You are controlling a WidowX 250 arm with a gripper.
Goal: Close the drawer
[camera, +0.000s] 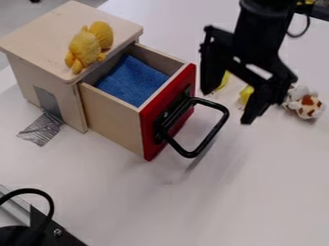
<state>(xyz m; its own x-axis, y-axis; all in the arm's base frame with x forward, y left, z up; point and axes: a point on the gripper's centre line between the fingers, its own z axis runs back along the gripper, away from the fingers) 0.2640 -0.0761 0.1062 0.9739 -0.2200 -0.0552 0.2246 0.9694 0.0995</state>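
Red drawer front (pixel 151 144) standing out from its cabinet (pixel 45 33), closest to the camera.
Its black bar handle (pixel 211 135) juts lower right; the gripper (pixel 227 105) hangs just beside that handle's upper right, fingers spread wide, holding nothing. Beyond lies the blue cloth (pixel 132 79) inside, then the cabinet's main body, up-left of the gripper: a closing push should run that way, along the drawer's sides.

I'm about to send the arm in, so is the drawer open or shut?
Open: its red front stands out from the cabinet, blue cloth visible inside.
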